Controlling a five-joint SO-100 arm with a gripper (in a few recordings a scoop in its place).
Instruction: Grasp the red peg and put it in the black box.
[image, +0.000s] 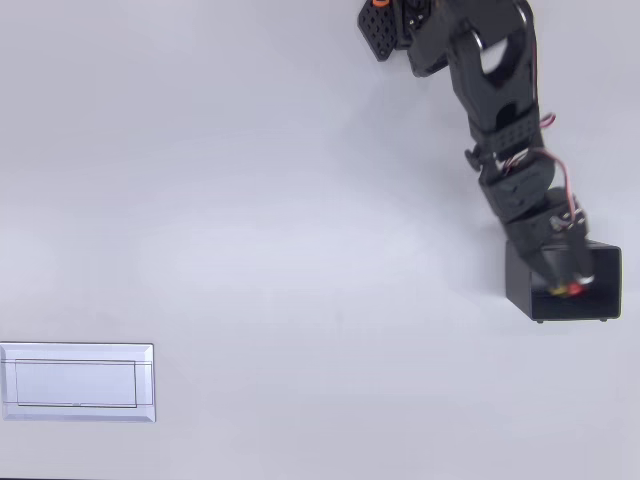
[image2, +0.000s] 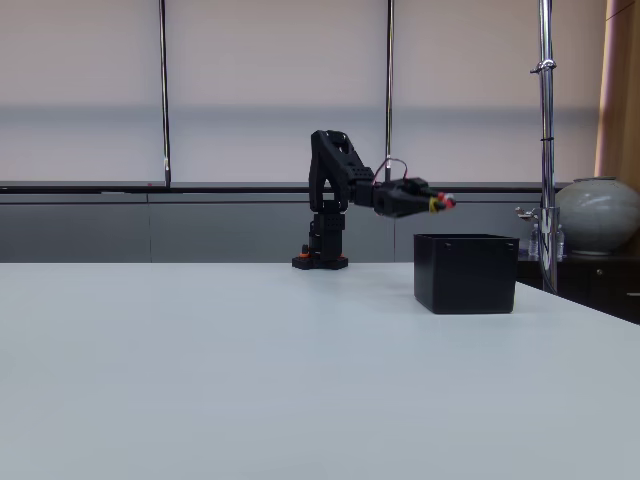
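Observation:
The black box (image: 600, 268) stands at the right side of the white table, a small thin-walled bin; the fixed view shows the box (image2: 465, 272) right of the arm. My gripper (image: 566, 288) reaches out over the box's opening. In the fixed view the gripper (image2: 444, 203) hovers a little above the box's left rim, pointing right. Its fingers are closed together, and a small red piece, the red peg (image2: 451, 202), shows pinched at their orange and yellow tips. From overhead the red peg (image: 573, 290) is a red dot over the box's interior.
A flat white rectangular tray (image: 77, 382) lies at the lower left of the overhead view, far from the arm. The arm's base (image2: 320, 258) stands at the table's far edge. A metal pole (image2: 545, 130) and a round vase (image2: 598, 215) are behind the table.

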